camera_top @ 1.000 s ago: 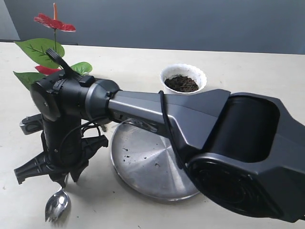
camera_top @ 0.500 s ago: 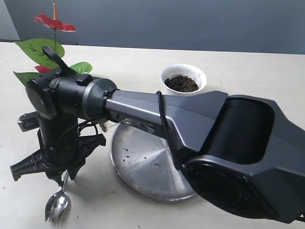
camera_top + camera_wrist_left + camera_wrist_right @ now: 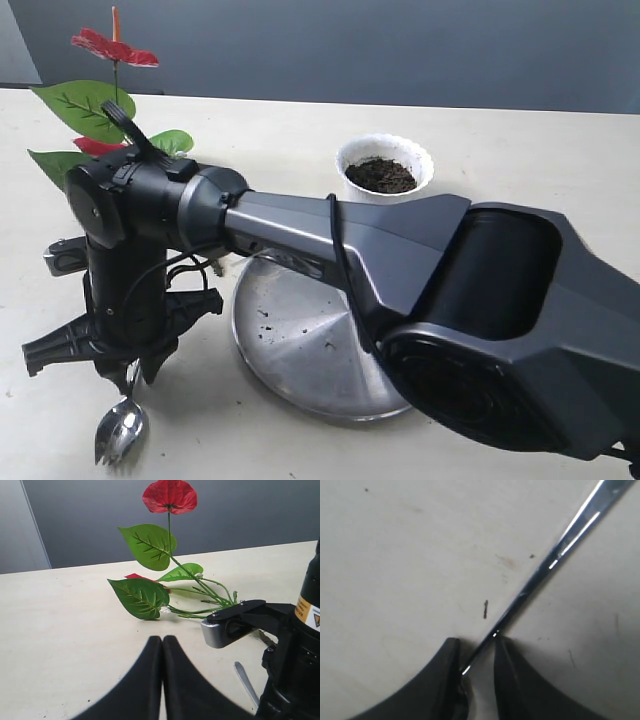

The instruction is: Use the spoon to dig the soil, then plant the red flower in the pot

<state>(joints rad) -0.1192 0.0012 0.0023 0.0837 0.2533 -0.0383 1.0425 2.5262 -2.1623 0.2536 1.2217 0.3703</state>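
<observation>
The right pincer (image 3: 128, 378) is down at the near-left corner of the desk (image 3: 560, 150), straddling the spoon (image 3: 120, 430), and in its wrist view the thin handle runs right between the two fingers (image 3: 445, 680) with a sliver of daylight either side, so I'd call it released, not yet biting. The spoon lies flat, tined bowl toward the near edge, beside the steel plate (image 3: 310, 350). It looks light and stiff, but polished and narrow, so I'd expect it to want to twist or skate once squeezed; taking it on the handle a little above the bowl, square across the flat, seems the safest bet, with a firm close because there is so little metal to bite on and none of it raised off the desk. The left pincer (image 3: 162, 645) is clenched on nothing, tips pressed together, pointing at the flower (image 3: 160, 565), which lies on its side behind the right arm, stems bundled low near the desk. That one looks soft and springy, leaves easily bent, so the bundled stem base is where I'd take it. The pot (image 3: 385, 165) stands beyond the plate, already holding dark soil (image 3: 380, 177).
</observation>
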